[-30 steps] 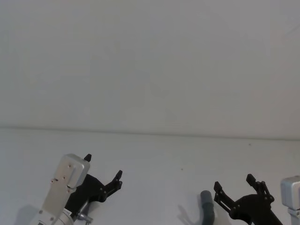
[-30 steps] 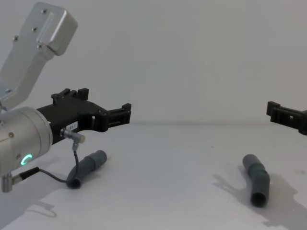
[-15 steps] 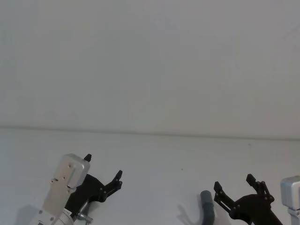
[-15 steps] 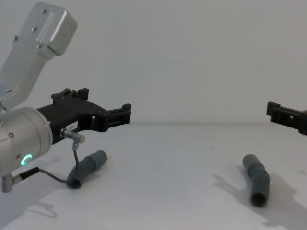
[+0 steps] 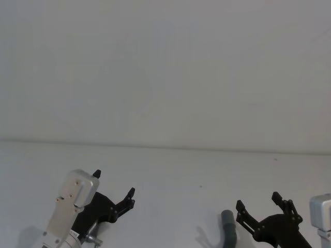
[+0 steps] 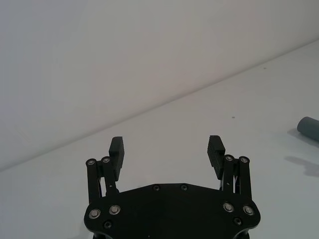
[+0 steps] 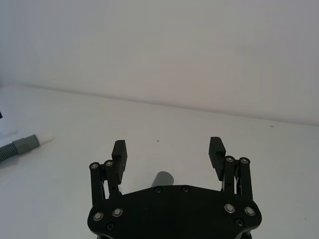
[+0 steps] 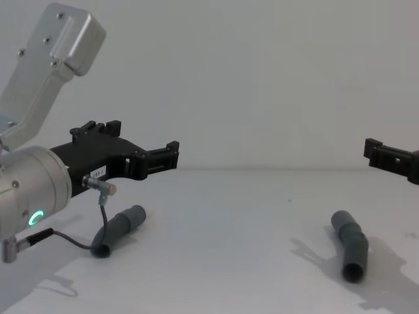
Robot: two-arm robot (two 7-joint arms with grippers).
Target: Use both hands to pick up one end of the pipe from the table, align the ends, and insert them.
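Lower your left gripper (wide open, empty) onto the spigot piece at the table's 8 o'clock. Bring your right gripper, equally open and empty, onto the cuffed piece at 4 o'clock. Grip each mid-length.

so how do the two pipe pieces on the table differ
The left pipe piece looks nearly straight; the right pipe piece is bent. The left one ends in a white tip; the right one shows a plain open grey mouth. The left lies near the open left end effector, the right near the open right end effector. Both are dark grey, on the table, ungripped.
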